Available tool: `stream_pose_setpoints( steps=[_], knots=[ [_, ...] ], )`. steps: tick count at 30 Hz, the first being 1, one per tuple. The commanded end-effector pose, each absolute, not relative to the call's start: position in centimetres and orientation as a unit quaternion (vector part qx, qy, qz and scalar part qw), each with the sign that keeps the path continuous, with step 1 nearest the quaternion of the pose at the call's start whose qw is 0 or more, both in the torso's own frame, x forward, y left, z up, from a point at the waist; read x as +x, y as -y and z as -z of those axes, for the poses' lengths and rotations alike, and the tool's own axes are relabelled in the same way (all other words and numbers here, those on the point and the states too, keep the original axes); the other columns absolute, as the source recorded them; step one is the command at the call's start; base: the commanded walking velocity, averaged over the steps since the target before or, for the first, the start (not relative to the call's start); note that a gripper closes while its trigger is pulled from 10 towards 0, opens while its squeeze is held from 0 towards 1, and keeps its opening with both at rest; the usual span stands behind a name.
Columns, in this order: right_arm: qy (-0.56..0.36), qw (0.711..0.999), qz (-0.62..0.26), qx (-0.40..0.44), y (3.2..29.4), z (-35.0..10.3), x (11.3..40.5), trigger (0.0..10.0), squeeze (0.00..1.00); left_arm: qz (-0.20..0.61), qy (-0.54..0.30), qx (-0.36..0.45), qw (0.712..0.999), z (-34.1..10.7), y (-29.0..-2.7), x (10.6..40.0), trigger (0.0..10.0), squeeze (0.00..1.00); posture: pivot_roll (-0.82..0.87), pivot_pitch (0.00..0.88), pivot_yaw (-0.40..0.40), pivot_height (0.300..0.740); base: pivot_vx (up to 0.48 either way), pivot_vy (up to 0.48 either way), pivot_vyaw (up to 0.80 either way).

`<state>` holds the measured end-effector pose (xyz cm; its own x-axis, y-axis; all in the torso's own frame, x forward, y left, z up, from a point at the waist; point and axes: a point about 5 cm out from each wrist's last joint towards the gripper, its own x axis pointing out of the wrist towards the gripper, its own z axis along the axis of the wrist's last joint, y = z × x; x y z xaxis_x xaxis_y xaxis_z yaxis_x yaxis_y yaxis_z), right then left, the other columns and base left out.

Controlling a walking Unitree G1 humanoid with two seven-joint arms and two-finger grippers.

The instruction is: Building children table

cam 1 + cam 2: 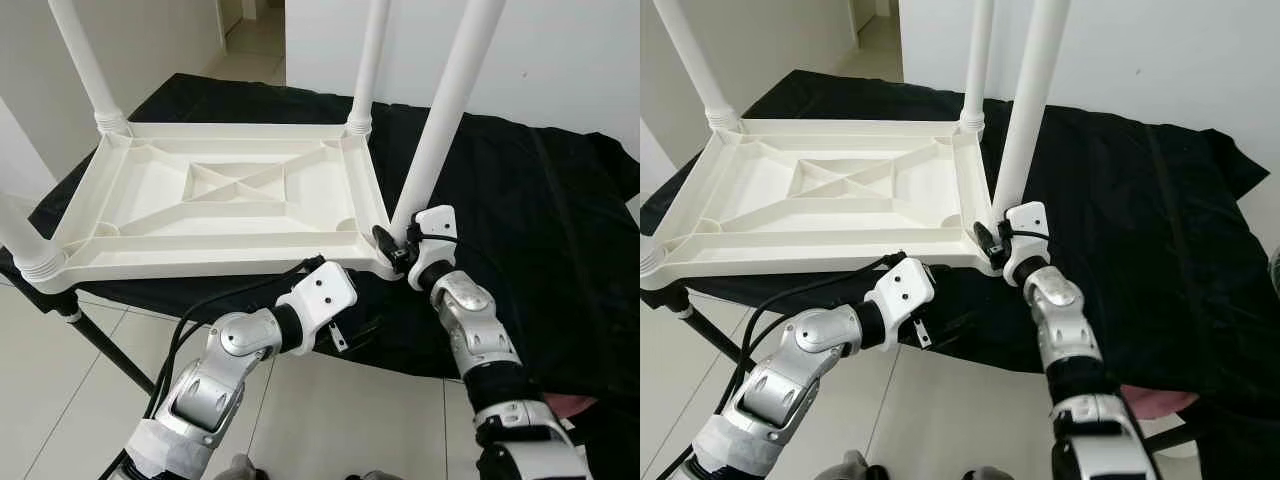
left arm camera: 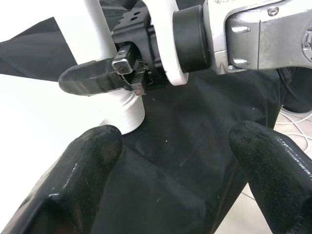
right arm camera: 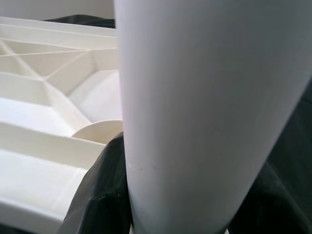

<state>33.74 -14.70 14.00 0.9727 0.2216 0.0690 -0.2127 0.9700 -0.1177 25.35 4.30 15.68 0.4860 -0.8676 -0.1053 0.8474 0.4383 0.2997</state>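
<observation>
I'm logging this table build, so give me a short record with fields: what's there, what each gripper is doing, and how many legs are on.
table top: white plastic table top lying upside down, ribs facing up
surface: black cloth over a stand
legs: four white legs standing up from the corners
right gripper: right gripper shut on the near right leg close to its base
left gripper: left gripper open, holding nothing, below the near edge of the table top, pointed at that leg's base
floor: pale tiles

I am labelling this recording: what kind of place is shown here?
Probably a room in a home: pale tiled floor, plain white walls, and a doorway beyond the upturned white table.
</observation>
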Motion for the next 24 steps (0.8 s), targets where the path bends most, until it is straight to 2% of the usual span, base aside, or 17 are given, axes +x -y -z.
stream_pose_setpoints(
  steps=[1,7,8,9,13,14,24],
  knots=[
    [0.037,0.997,0.012,-0.070,15.5,-13.6,32.2,10.0,0.00,0.481,0.032,0.160,0.862,-15.7,-4.5,25.4,10.0,0.00,-0.06,0.069,0.001,0.740,0.000,0.000,0.00],
    [0.035,0.997,0.044,-0.061,14.6,-13.4,31.3,10.0,0.00,0.481,0.031,0.160,0.862,-15.6,-4.6,25.4,10.0,0.00,-0.06,0.069,0.001,0.740,0.000,0.000,0.00],
    [0.029,0.998,0.010,-0.055,12.9,-13.1,30.8,10.0,0.00,0.483,0.030,0.160,0.861,-15.6,-4.5,25.3,10.0,0.00,-0.06,0.072,-0.001,0.740,0.000,0.000,0.00],
    [0.031,0.998,0.002,-0.054,12.7,-13.2,30.8,10.0,0.00,0.484,0.030,0.159,0.860,-15.5,-4.5,25.3,10.0,0.00,-0.06,0.072,-0.001,0.740,0.000,0.000,0.00],
    [0.031,0.998,0.006,-0.061,12.9,-13.4,30.7,10.0,0.00,0.485,0.029,0.159,0.859,-15.5,-4.4,25.2,10.0,0.00,-0.06,0.072,-0.001,0.740,0.000,0.000,0.00],
    [0.031,0.998,0.006,-0.046,13.0,-13.5,30.7,10.0,1.00,0.484,0.029,0.160,0.860,-15.5,-4.5,25.3,10.0,0.00,-0.06,0.070,-0.006,0.740,0.000,0.000,0.00],
    [0.030,0.999,-0.007,-0.034,14.0,-14.2,30.9,10.0,1.00,0.482,0.027,0.160,0.861,-15.4,-4.5,25.0,10.0,0.00,-0.05,0.066,-0.014,0.740,0.000,0.000,0.00]
  ],
)
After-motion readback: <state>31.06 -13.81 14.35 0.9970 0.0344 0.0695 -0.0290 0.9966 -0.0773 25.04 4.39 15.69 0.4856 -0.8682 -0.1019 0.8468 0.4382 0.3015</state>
